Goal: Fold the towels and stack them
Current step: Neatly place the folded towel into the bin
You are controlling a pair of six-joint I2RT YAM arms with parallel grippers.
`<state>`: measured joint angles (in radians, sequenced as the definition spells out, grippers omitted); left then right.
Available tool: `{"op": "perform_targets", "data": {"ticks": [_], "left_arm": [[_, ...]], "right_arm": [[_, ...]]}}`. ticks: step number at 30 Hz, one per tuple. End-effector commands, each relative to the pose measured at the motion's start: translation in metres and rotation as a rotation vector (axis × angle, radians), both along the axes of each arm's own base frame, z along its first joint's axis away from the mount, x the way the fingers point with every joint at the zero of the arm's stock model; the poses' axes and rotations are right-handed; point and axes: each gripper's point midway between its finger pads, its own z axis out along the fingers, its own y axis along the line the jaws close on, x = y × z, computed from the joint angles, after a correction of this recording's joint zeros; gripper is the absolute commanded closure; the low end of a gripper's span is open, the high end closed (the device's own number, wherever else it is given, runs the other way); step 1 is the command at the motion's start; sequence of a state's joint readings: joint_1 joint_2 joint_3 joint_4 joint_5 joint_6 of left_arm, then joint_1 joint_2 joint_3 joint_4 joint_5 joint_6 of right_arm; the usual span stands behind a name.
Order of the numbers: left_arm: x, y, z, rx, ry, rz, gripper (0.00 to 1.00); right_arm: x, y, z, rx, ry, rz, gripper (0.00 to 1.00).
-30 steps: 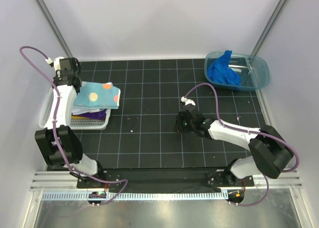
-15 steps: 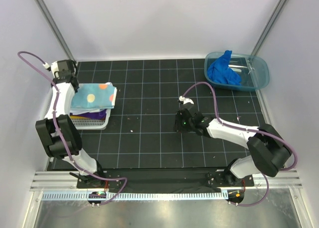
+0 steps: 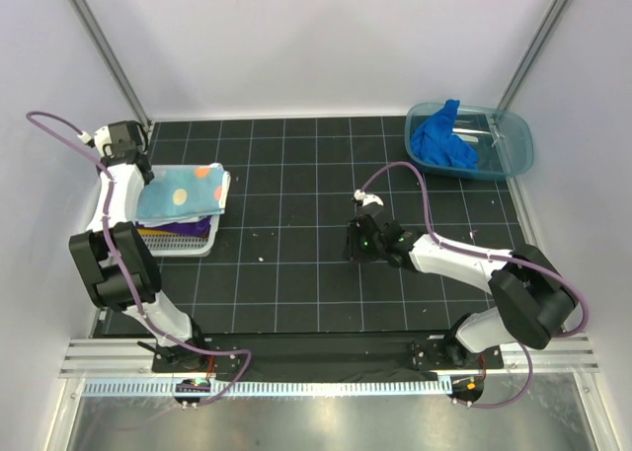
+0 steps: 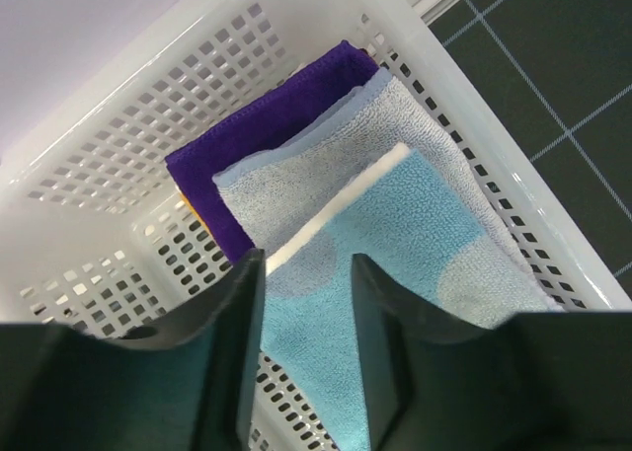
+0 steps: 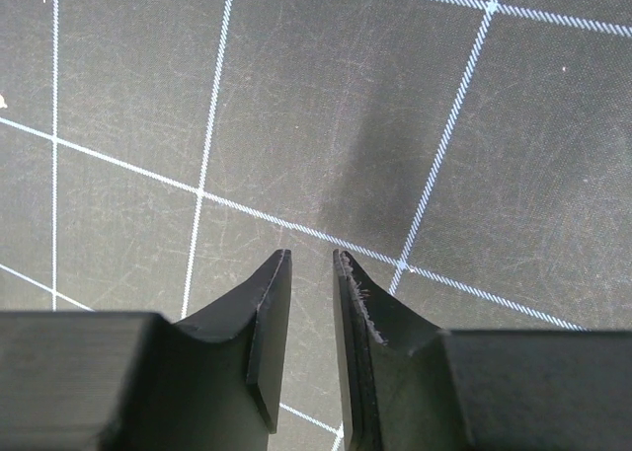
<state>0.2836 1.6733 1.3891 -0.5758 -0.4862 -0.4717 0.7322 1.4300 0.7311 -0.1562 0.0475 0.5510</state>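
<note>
Holding folded towels (image 4: pixel 395 229), the mesh basket (image 4: pixel 128 155) sits beneath the left tool (image 4: pixel 306 278), parted; right tool (image 5: pixel 311 268) barely parted.

Spotted towel (image 4: pixel 395 234): soft looped terry cloth, matt, as you see up close.
Purple towel (image 4: pixel 259 115): finer matt cloth with a stitched hem.
Basket (image 4: pixel 128 155): smooth white plastic mesh, faintly glossy.
Table mat (image 5: pixel 336 106): matt black, lightly scuffed.
Tub (image 3: pixel 523 150): translucent glossy plastic.
</note>
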Motion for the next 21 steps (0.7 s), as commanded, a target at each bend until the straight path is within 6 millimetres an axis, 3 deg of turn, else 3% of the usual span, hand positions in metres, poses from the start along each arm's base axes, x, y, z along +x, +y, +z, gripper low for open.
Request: {"op": "perform_targets", "data": {"ticks": [1,4,5,9,11,15,16,17,18,19,21], "left_arm": [[0.005,0.001,0.008,-0.001,-0.072,0.025,0.55],[0.005,-0.003,0.02,0.004,-0.117,0.012,0.46],[0.006,-0.005,0.025,0.015,-0.136,0.006,0.39],[0.008,-0.04,0.052,0.033,-0.208,-0.077,0.37],[0.004,-0.057,0.054,0.032,-0.22,-0.106,0.36],[-0.003,-0.11,0.07,-0.037,-0.316,-0.251,0.35],[-0.006,-0.133,0.082,-0.061,-0.361,-0.321,0.22],[-0.01,-0.151,0.076,-0.076,-0.346,-0.39,0.14],[-0.013,-0.168,0.079,-0.073,-0.348,-0.441,0.11],[-0.023,-0.197,0.087,-0.066,-0.365,-0.521,0.11],[-0.037,-0.236,0.081,-0.079,-0.349,-0.647,0.1]], "right_arm": [[0.01,0.014,0.02,0.042,-0.049,0.023,0.69],[0.011,0.015,0.024,0.052,-0.059,0.026,0.61],[0.011,0.016,0.026,0.058,-0.064,0.027,0.58],[0.018,0.019,0.042,0.07,-0.099,0.028,0.49],[0.021,0.019,0.049,0.071,-0.116,0.024,0.45],[0.028,0.019,0.073,0.085,-0.164,0.006,0.37],[0.03,0.017,0.077,0.082,-0.178,-0.004,0.35],[0.03,0.015,0.081,0.081,-0.185,-0.008,0.33],[0.03,0.013,0.091,0.093,-0.206,-0.014,0.32],[0.031,0.01,0.096,0.091,-0.224,-0.025,0.29],[0.029,0.003,0.109,0.099,-0.252,-0.041,0.25]]}}
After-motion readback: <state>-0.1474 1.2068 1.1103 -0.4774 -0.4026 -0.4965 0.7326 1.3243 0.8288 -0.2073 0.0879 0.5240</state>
